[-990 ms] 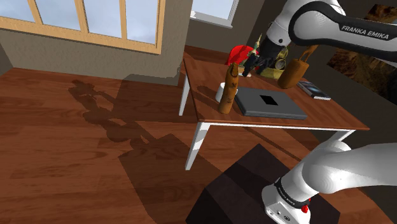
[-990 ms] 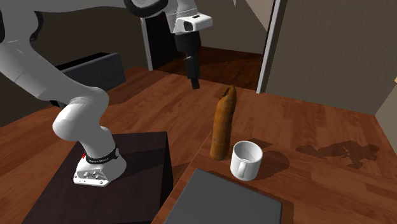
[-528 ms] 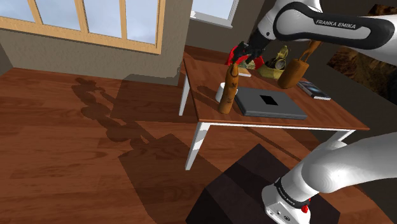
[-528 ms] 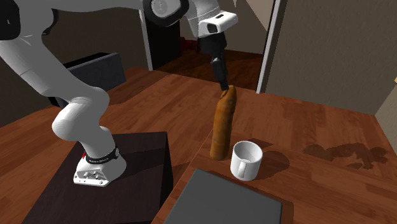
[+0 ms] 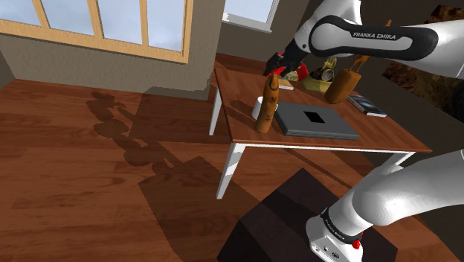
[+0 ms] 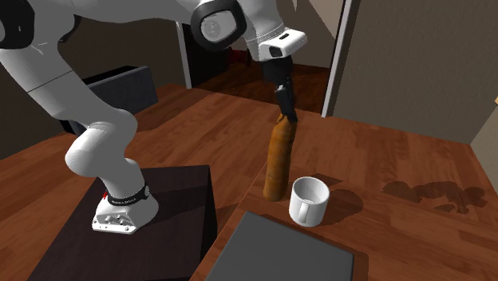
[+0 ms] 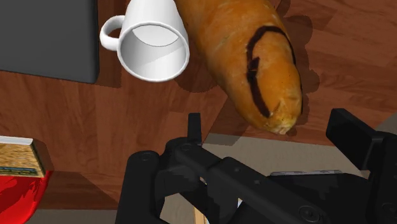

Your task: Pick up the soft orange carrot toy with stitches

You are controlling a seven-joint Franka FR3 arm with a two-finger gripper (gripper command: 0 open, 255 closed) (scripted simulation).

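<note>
The carrot toy [image 5: 268, 104] is an orange-brown cone with a dark stitched line, standing upright near the table's corner beside a white mug [image 5: 257, 109]. My black gripper [image 5: 274, 73] hangs just over its top. In the second exterior view the gripper [image 6: 288, 112] reaches down onto the tip of the carrot toy [image 6: 278, 160]. In the wrist view the carrot toy's [image 7: 254, 57] tip lies between the fingers of the gripper [image 7: 273, 130], which stand wide apart and do not clasp it.
On the wooden table [image 5: 387, 138], a closed grey laptop [image 5: 316, 120] lies beside the carrot. Behind it are a second brown upright object [image 5: 343, 82], a red object [image 5: 301, 71] and a book [image 5: 366, 104]. The dark stand [image 5: 290, 223] sits below the table's front edge.
The arm has swung the gripper toward the shoulder view's left and lowered it from beside the red object to the carrot's top. The carrot and mug have not moved.
</note>
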